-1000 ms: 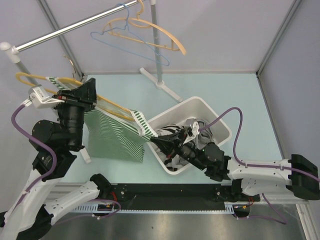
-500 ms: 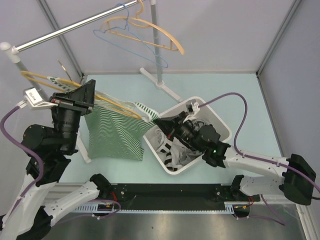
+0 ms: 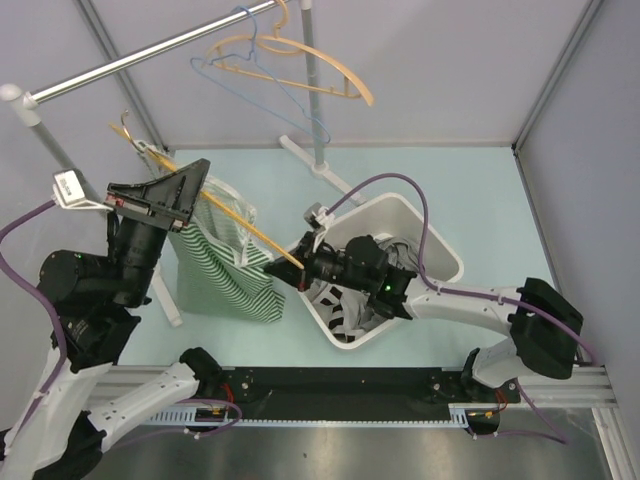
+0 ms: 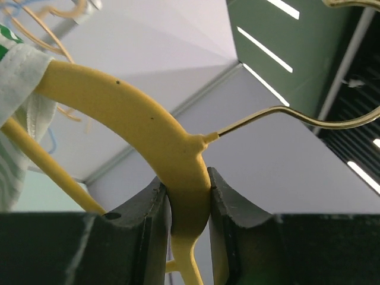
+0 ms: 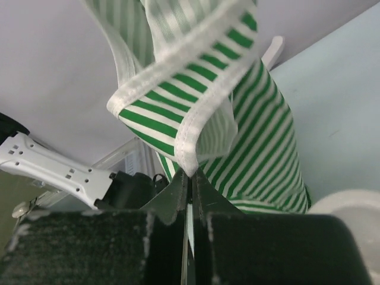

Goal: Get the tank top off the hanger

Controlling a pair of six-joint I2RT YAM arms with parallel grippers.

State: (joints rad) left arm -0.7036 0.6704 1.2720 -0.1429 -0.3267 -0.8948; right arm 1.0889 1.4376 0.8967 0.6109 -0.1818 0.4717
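The yellow hanger (image 3: 240, 225) slants from upper left down to the right, and my left gripper (image 3: 193, 192) is shut on its neck (image 4: 189, 202) just below the wire hook (image 4: 285, 113). The green-and-white striped tank top (image 3: 225, 270) hangs bunched under it. One strap (image 4: 15, 77) lies over a hanger arm. My right gripper (image 3: 283, 262) sits at the hanger's lower end, shut on the white hem of another strap (image 5: 190, 136). In the right wrist view the right gripper (image 5: 191, 175) pinches the strap's loop, with the striped body (image 5: 267, 154) behind.
A white bin (image 3: 440, 250) holding other clothes stands right of the tank top, under the right arm. A rack rail (image 3: 150, 55) crosses the upper left, and its pole (image 3: 312, 90) carries an orange hanger (image 3: 330, 70) and a blue hanger (image 3: 265, 85). A white rack foot (image 3: 320, 170) lies on the table.
My right gripper has come left to the hanger's lower end, holding the strap. The left arm has tilted the hanger steeper. The tank top has bunched narrower.
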